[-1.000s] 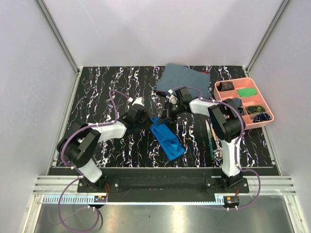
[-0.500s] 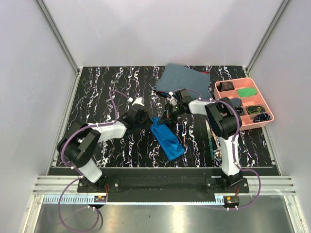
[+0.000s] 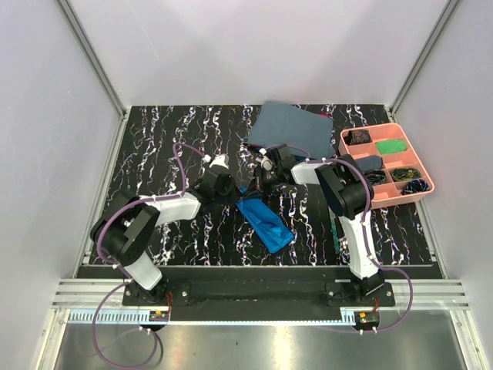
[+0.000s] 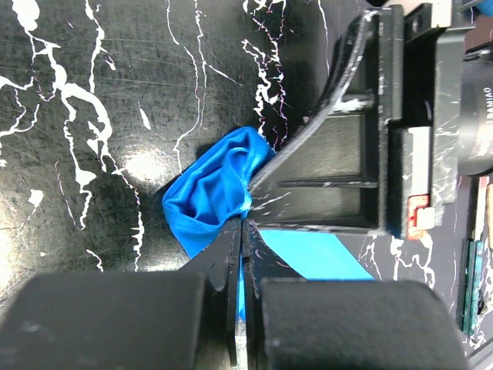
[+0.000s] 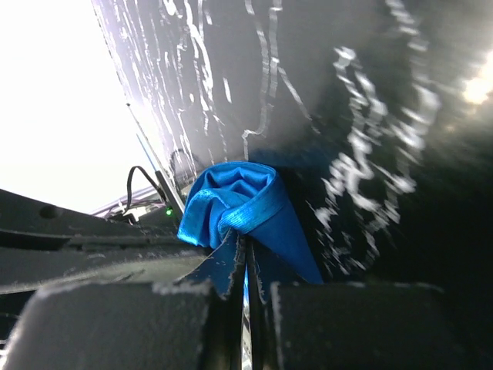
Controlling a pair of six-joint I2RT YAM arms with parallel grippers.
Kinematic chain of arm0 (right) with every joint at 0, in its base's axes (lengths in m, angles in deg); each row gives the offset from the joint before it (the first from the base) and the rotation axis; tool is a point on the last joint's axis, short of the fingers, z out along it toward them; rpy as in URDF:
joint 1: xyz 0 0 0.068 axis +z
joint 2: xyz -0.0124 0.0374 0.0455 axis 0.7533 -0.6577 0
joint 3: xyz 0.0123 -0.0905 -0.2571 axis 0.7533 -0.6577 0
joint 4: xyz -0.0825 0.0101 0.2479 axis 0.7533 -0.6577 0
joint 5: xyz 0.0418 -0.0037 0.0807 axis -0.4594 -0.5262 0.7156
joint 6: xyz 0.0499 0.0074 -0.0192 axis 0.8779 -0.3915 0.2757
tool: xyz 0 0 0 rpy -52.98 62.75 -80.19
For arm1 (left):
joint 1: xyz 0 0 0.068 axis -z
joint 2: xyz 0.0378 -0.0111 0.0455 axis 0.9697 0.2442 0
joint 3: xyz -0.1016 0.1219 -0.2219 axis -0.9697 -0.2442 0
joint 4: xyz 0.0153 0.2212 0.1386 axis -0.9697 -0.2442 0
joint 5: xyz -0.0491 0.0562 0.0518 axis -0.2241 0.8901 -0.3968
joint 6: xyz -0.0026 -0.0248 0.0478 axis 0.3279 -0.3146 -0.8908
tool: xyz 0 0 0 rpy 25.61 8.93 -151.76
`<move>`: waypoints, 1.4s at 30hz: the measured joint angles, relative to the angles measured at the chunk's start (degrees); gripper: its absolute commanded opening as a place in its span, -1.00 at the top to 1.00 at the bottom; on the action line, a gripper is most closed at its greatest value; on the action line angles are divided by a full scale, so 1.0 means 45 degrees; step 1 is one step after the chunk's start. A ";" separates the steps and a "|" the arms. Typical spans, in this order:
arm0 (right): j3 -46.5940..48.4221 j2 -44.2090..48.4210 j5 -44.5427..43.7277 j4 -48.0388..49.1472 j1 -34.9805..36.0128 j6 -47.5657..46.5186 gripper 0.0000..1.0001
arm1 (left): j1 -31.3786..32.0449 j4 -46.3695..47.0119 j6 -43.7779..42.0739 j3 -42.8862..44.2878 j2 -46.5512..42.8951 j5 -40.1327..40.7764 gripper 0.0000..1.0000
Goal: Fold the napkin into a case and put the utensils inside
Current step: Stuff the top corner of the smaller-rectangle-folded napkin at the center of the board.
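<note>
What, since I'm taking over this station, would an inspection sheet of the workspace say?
Surface: black white-veined table.
Job's things: napkin folded into a narrow strip, far end bunched; utensils lie to its right, outside it.
Clutter: grey-blue cloth at the far edge; pink tray far right, small items in its compartments.
Grippers: left gripper and right gripper both shut on the napkin's bunched end.
Cables: purple cables loop along both arms.
Surroundings: white walls on three sides.
</note>
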 measured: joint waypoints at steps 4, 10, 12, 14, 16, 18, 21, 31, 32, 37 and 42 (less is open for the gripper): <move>0.0049 -0.0185 0.0029 0.0447 0.0204 0.0340 0.99 | -0.0015 0.0000 -0.0005 0.0019 0.0102 0.0044 1.00; -0.0024 -0.0330 0.0277 0.0991 0.0199 0.0850 0.98 | -0.0049 0.0121 0.0000 0.0024 0.0170 0.0097 0.99; 0.0005 -0.0505 0.0471 0.1224 0.0194 0.1001 0.96 | -0.0102 0.0209 0.0015 0.0136 0.0379 0.0097 0.91; 0.0005 -0.0573 0.0617 0.1336 0.0146 0.1112 0.95 | -0.0155 0.0393 0.0015 0.0442 0.0719 0.0102 0.65; -0.0010 -0.0578 0.0578 0.1360 0.0112 0.1166 0.94 | -0.0214 0.0729 0.0073 0.0554 0.1001 0.0087 0.54; -0.0015 -0.0568 0.0491 0.1336 0.0010 0.1127 0.94 | -0.0291 0.1151 0.0301 0.0549 0.1161 -0.0024 0.49; -0.0175 -0.0321 0.0194 0.1185 -0.0087 0.0835 0.93 | -0.0379 0.1846 0.0631 0.0330 0.1253 -0.0175 0.43; -0.0986 0.1282 -0.0588 -0.1059 -0.0194 -0.0685 0.90 | -0.0627 0.2234 0.0933 -0.0175 0.1360 -0.0641 0.20; -0.0996 0.1515 -0.0588 -0.1287 -0.0219 -0.0821 0.90 | -0.0646 0.2307 0.0957 -0.0209 0.1355 -0.0646 0.18; -0.1030 0.2579 -0.0821 -0.2312 -0.0476 -0.1564 0.89 | -0.0665 0.2166 0.0889 -0.0296 0.1103 -0.0636 -0.11; -0.1724 0.3789 -0.1273 -0.3084 -0.0845 -0.2293 0.88 | -0.0690 0.1355 0.0631 -0.0355 0.0325 -0.0738 -0.25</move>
